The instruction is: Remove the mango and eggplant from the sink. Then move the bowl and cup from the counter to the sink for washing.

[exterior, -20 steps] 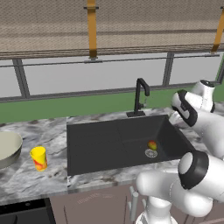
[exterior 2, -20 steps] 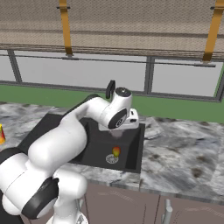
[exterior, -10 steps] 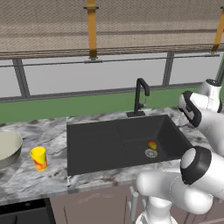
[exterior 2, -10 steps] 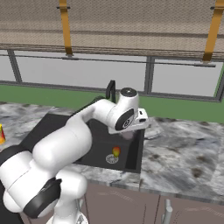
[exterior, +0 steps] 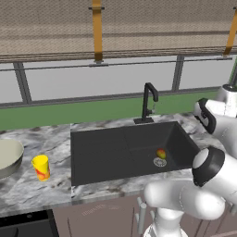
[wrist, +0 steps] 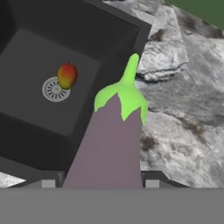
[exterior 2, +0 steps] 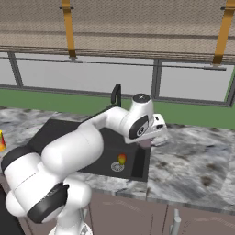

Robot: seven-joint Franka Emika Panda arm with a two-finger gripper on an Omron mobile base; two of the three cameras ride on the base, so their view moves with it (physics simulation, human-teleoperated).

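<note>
Swung rightward since earlier, carrying eggplant (wrist: 111,144) past sink (wrist: 52,48) rim toward surface (wrist: 183,113);
claw (exterior 2: 148,141) gripping its smooth, firm, slippery body mid-length.

Base views flank sink (exterior: 125,148) — hand view overhead.

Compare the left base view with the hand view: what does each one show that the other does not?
The left base view alone shows the bowl and the cup on the counter, plus the faucet. The hand view alone shows the eggplant held in the claw, its green stem over the sink's edge. Both show the sink with the mango beside the drain.
</note>
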